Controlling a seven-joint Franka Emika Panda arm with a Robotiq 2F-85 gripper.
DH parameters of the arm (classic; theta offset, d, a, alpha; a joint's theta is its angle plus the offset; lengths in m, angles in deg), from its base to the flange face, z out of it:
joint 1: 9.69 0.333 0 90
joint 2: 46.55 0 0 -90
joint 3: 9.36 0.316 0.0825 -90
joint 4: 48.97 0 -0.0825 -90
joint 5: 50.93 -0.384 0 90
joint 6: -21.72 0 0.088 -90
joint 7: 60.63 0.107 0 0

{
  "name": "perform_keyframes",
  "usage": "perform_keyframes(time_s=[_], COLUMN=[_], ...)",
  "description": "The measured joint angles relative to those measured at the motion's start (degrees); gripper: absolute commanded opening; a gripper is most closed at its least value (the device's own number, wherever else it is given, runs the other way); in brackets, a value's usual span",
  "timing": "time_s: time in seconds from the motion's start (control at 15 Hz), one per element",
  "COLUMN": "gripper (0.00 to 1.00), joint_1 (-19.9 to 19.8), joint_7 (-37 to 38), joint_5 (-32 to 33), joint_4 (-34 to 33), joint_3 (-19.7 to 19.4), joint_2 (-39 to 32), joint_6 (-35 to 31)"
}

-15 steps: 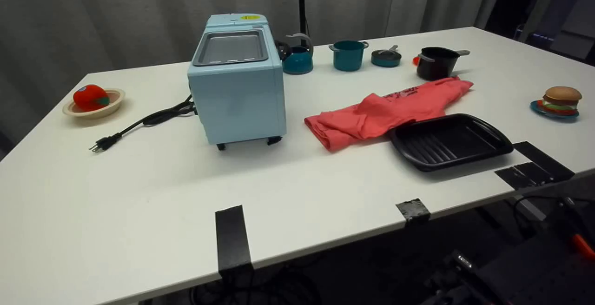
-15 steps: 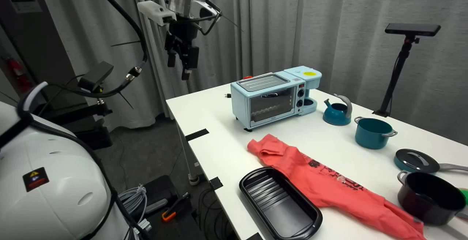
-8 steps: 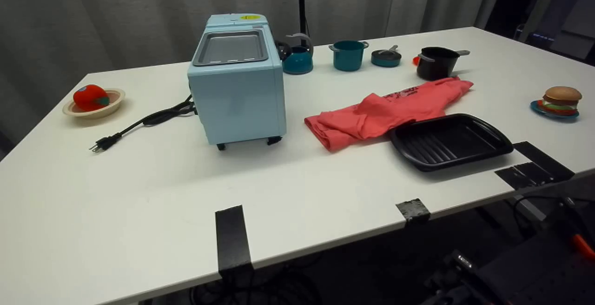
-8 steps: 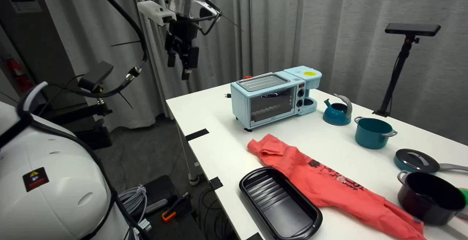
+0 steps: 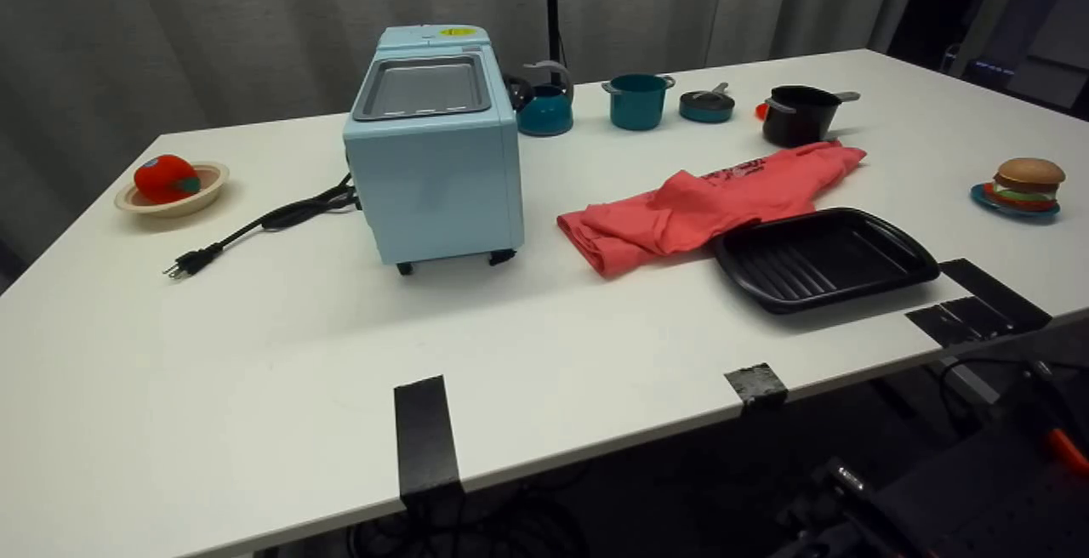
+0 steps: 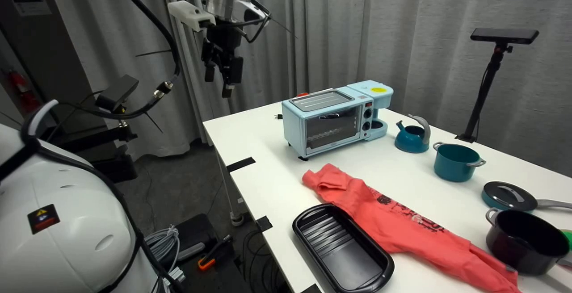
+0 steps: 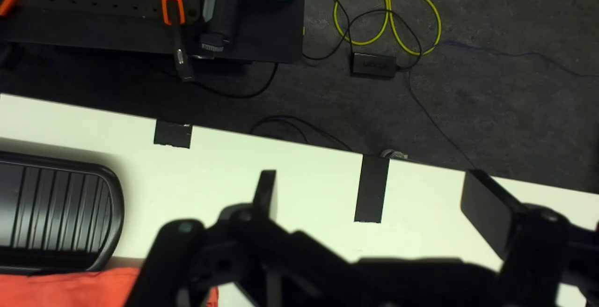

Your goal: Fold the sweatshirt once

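The coral-red sweatshirt lies rumpled in a long strip on the white table, with dark print on it. It shows in both exterior views. One end is bunched in layers near the toaster oven; the other reaches the black pot. Its side lies against the black grill pan. In the wrist view only a corner of the sweatshirt shows at the lower left, partly behind a finger. My gripper hangs high at the table's near-left end, well away from the sweatshirt. In the wrist view its fingers are wide apart with nothing between them.
A light-blue toaster oven stands beside the sweatshirt's bunched end. A black pot stands at its far end. A teal kettle, teal pot and lidded pan stand behind. A toy burger and a bowl are farther off.
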Motion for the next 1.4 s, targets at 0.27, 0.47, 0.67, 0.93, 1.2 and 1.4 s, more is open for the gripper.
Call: perform_keyframes(time_s=[0.27, 0.47, 0.67, 0.93, 1.2, 1.4], gripper=[1.00, 1.00, 1.00, 1.00, 1.00, 1.00], joint_1=[0.0, -0.2, -1.1, -3.4, -5.2, -6.1], joint_7=[0.0, 0.0, -0.1, -0.7, -3.1, -5.2], joint_5=[0.0, 0.1, 1.3, 4.8, 8.3, 10.6], joint_4=[0.0, 0.0, -0.3, -1.4, -2.3, -2.4], joint_3=[0.0, 0.0, 0.0, -0.4, -1.4, -2.3], joint_2=[0.0, -0.2, -0.5, -1.5, -4.3, -7.5], joint_6=[0.0, -0.1, -1.1, -4.2, -10.0, -15.2])
